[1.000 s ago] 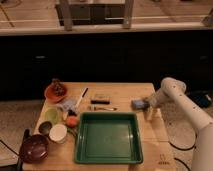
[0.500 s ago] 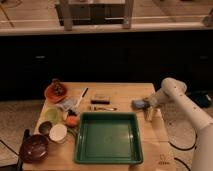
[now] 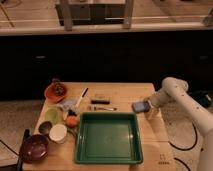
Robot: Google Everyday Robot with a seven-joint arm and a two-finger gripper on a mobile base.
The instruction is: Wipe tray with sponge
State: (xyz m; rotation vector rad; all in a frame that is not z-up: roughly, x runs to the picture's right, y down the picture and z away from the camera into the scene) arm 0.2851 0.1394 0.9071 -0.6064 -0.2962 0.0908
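A green tray (image 3: 108, 137) sits on the wooden table (image 3: 125, 92) near its front edge, empty inside. A blue-grey sponge (image 3: 140, 106) lies on the table just beyond the tray's far right corner. My gripper (image 3: 150, 109) is at the sponge's right side, low over the table, on the end of the white arm (image 3: 185, 102) that reaches in from the right.
An orange bowl (image 3: 54, 91) with food stands at the back left. A white cup (image 3: 58, 133), a dark bowl (image 3: 34, 148), an orange ball (image 3: 72, 121) and utensils (image 3: 101, 107) lie left of and behind the tray. A dark counter wall runs behind the table.
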